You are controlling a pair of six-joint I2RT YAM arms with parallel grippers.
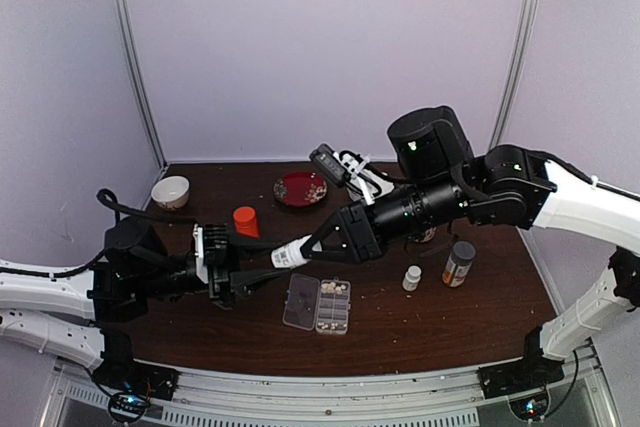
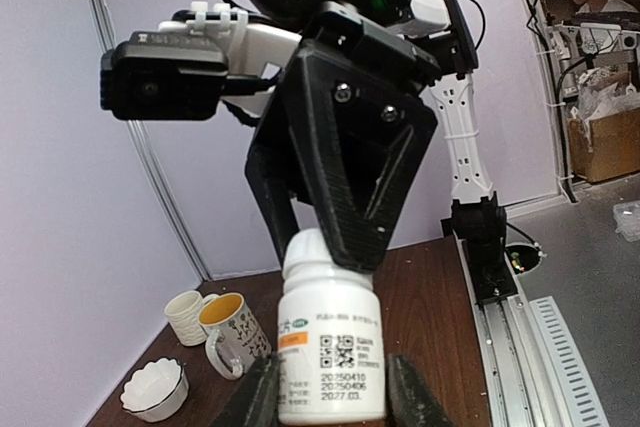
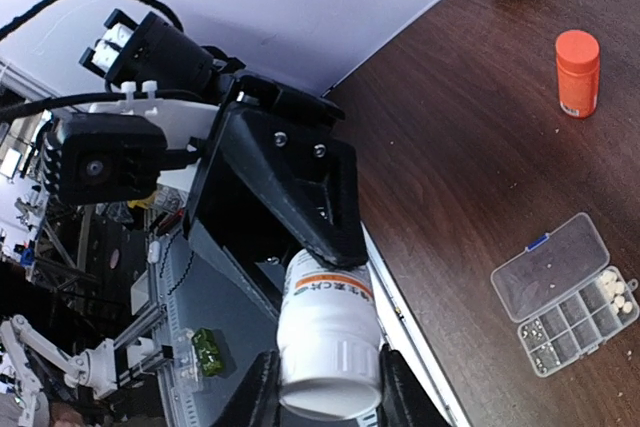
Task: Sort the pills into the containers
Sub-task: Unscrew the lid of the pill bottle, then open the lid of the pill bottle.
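Observation:
A white pill bottle (image 1: 290, 252) hangs in the air between both arms, left of the table's middle. My left gripper (image 2: 335, 397) is shut on the bottle's labelled body (image 2: 330, 347). My right gripper (image 3: 328, 387) meets it from the other end, jaws closed against the ribbed white cap (image 3: 325, 357). The clear pill box (image 1: 318, 304) lies on the table just below, its lid folded open to the left. Whitish pills (image 3: 615, 290) fill a few of its end containers, while other cells hold only small specks.
An orange bottle (image 1: 245, 221) stands behind the left gripper, a white bowl (image 1: 170, 191) at the back left and a red plate (image 1: 300, 188) at the back. A small white bottle (image 1: 412, 278) and a grey-capped bottle (image 1: 459, 263) stand right. Two mugs (image 2: 232, 332) sit nearby.

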